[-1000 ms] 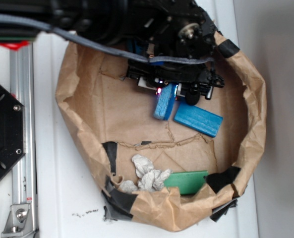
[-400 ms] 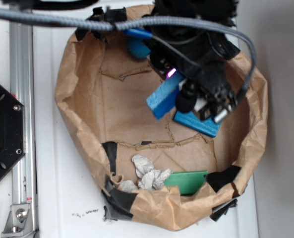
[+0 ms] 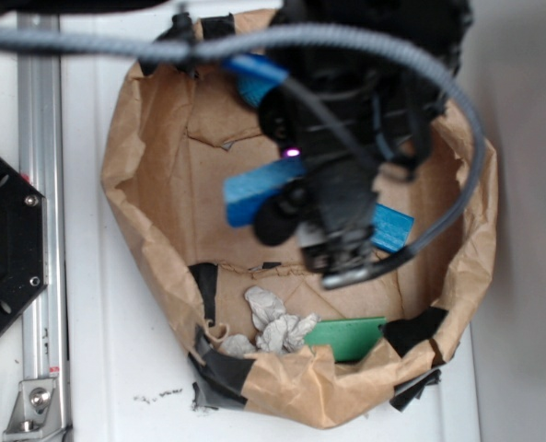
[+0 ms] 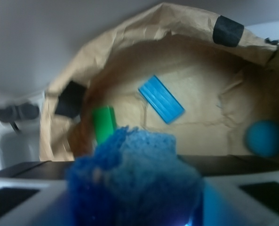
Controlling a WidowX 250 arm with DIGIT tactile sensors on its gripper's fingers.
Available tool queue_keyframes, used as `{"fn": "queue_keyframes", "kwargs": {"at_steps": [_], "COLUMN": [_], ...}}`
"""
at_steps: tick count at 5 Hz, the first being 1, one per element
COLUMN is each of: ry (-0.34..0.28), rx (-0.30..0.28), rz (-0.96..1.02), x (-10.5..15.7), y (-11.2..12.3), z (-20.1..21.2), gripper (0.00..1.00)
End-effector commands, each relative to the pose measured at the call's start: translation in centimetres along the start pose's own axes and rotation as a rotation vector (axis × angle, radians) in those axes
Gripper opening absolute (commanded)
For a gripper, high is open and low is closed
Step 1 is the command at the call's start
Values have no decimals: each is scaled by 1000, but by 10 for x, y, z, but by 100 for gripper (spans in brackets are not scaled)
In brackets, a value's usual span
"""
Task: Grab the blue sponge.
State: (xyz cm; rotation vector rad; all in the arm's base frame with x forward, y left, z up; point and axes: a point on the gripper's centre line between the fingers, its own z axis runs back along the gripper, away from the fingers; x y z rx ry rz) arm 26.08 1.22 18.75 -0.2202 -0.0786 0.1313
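Note:
The blue sponge (image 3: 252, 194) is light blue and porous, and it hangs above the floor of the brown paper bag (image 3: 125, 184). My gripper (image 3: 286, 201) is shut on it, with the sponge sticking out to the left of the black fingers. In the wrist view the sponge (image 4: 134, 174) fills the lower middle between the jaws of my gripper (image 4: 135, 200). The arm hides the sponge's right end in the exterior view.
A smooth blue block (image 3: 393, 227) (image 4: 161, 99) lies on the bag floor, half hidden by the arm. A blue ball (image 3: 250, 90) (image 4: 265, 138) sits near the far wall. A green flat piece (image 3: 346, 338) and crumpled grey paper (image 3: 273, 327) lie by the front wall.
The gripper has risen off the bag floor with the sponge in it and swung forward and left. The sponge has turned from upright to nearly level. The blue block stayed put.

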Motion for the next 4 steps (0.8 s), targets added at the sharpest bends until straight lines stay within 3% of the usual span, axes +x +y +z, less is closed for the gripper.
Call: {"fn": "queue_keyframes", "kwargs": {"at_steps": [1,2,4], "ry": [-134,-140,-114], "rx": [140,109,122], "rz": [-79,-67,-104], "x": [1,-1,-13], "y": [26,28,21], "z": [28,30,18], "gripper": [0,0,0]}}
